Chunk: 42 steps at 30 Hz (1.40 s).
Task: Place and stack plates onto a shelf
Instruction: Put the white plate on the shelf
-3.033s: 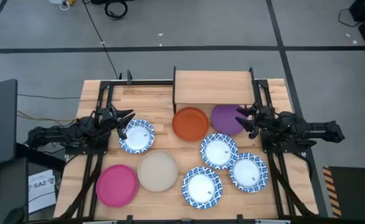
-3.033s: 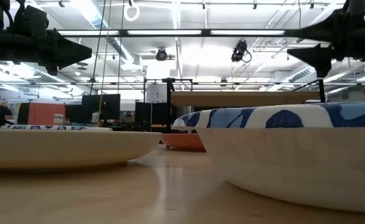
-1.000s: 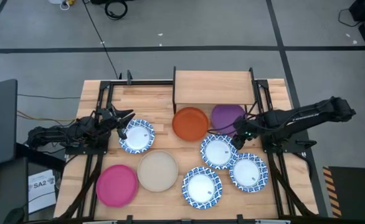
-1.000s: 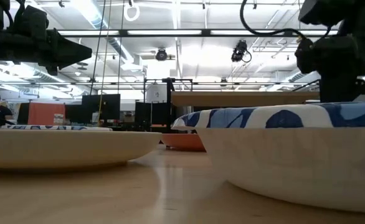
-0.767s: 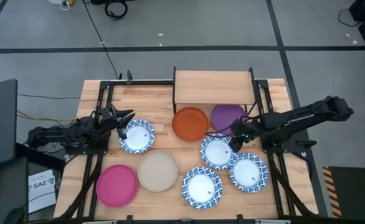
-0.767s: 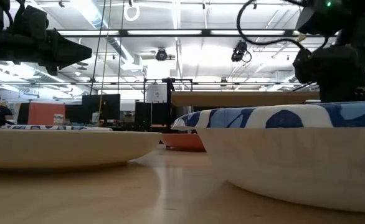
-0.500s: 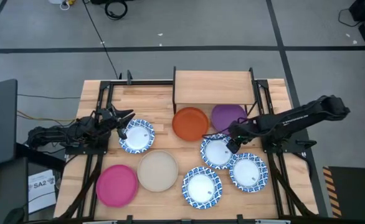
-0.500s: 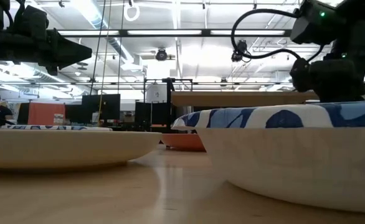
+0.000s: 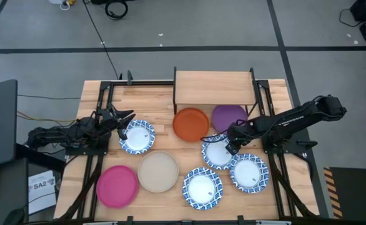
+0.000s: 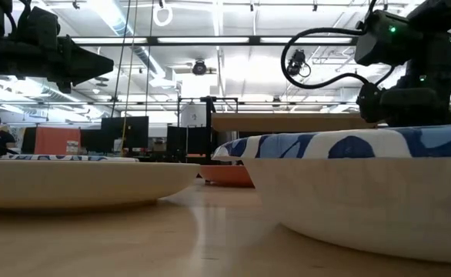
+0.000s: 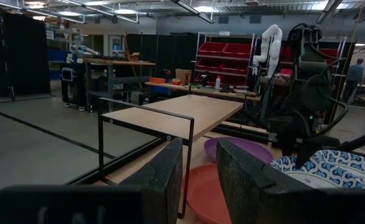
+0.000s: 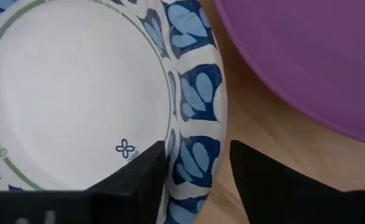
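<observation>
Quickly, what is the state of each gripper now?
Left gripper: open, holding nothing.
Right gripper: open, jaws astride the rim of a blue-patterned white round plate.

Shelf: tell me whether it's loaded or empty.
Empty. From above, the shelf shows only bare wood; all eight plates lie on the table, the purple plate nearest.

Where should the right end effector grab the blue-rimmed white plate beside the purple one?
Pinch the blue-rimmed white plate's raised rim from above, on the side facing the purple plate. The right end effector is open, straddling that rim.
</observation>
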### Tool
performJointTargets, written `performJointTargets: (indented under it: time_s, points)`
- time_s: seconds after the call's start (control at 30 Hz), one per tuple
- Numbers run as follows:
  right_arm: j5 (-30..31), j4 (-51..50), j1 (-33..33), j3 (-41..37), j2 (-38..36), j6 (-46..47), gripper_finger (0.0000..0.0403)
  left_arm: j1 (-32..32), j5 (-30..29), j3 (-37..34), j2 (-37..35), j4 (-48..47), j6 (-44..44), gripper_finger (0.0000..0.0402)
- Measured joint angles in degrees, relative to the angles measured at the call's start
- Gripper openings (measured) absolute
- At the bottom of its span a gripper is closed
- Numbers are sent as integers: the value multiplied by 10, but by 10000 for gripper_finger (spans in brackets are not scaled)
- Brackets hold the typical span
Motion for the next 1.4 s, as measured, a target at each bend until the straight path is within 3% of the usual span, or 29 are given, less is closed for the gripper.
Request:
performJointTargets:
  time_s: [0.73,1.4]
  points:
    - [-1,16,0,0,0,1,91,0,0,0,0,0,0,103]
    - [-31,32,-1,0,-19,1,77,0,0,0,0,0,0,103]
